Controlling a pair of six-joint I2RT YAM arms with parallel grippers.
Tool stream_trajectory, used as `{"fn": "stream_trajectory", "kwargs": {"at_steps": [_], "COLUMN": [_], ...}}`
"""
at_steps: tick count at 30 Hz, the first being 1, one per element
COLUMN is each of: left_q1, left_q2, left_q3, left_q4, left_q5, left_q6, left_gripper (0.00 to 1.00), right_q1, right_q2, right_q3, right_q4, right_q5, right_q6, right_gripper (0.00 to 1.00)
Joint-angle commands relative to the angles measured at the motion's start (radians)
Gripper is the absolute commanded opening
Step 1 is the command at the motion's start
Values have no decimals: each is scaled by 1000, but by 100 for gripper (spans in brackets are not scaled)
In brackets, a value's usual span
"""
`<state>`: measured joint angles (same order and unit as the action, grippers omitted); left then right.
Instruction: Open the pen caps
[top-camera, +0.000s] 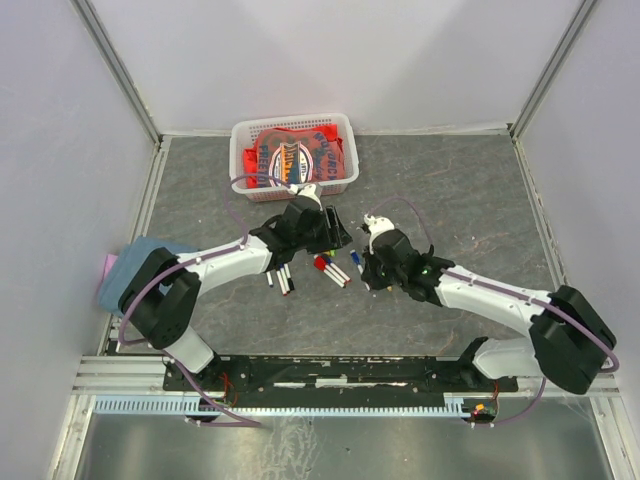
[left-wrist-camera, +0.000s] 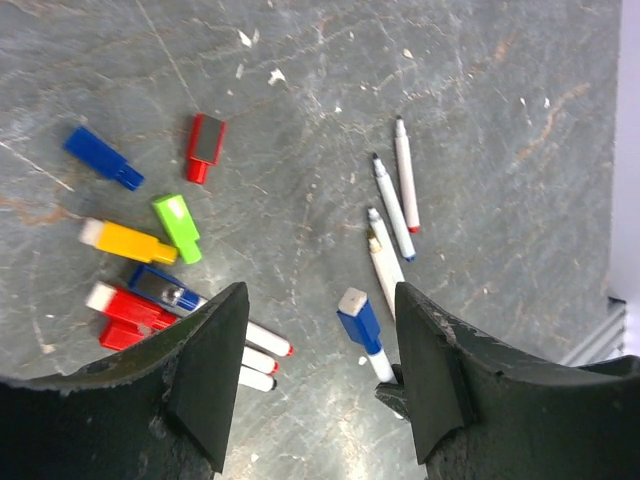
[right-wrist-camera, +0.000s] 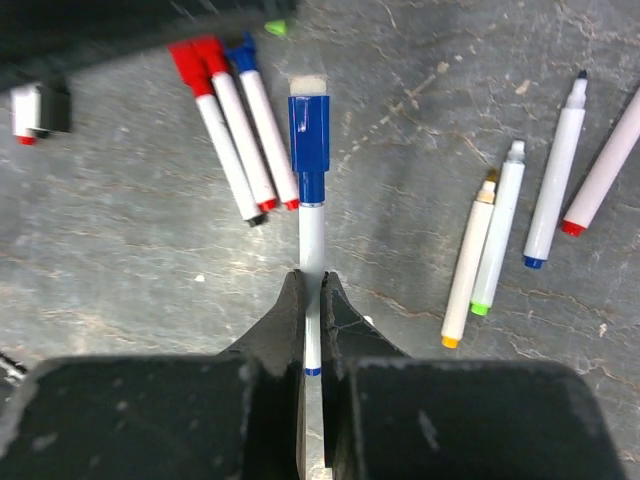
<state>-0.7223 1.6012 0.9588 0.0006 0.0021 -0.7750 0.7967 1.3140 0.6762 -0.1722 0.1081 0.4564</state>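
Clamping looks marginal: right tool (right-wrist-camera: 311, 292) is closed on the pen (right-wrist-camera: 312, 235) barrel near its tail, with the blue cap (right-wrist-camera: 309, 145) well ahead of the tips. Left tool (left-wrist-camera: 320, 335) is spread apart over that cap, which sits off-centre between its jaws. Closing could shove the pen sideways. A hard pull could slide the barrel out.

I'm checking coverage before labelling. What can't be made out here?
- Left wrist: the blue-capped pen's lower barrel and three pens, behind the left gripper's fingers.
- Right wrist: a green cap, mostly under a dark blurred shape at the top edge.
- Top view: the basket's packet print, too small.
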Motion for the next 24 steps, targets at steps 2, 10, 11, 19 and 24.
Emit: {"fn": "stream_trajectory", "kwargs": {"at_steps": [2,10,11,19,24], "left_q1": [5,11,12,18,21], "left_q2": [-25,-21,-22,-37,-48], "left_q3": [-47,-107,-112,-155,-175], "left_q4": [142,248,255,317,342], "left_q5": [133,216,220,238,239], "left_q6": [-114,-201,-207,-256,-277], "left_gripper": [67,67,67,60,51], "right_q1": [6,6,6,6,4], "right_q2": [-75,-117,-120,-111,-99], "right_q3": [-4,-14,-15,-11,-9], "right_q4": [60,119,126,161,176], "right_q5": [-61,-101,-107,-138,-152], "right_q6": [38,64,68,89,98], "right_gripper": [1,1,1,1,1]}}
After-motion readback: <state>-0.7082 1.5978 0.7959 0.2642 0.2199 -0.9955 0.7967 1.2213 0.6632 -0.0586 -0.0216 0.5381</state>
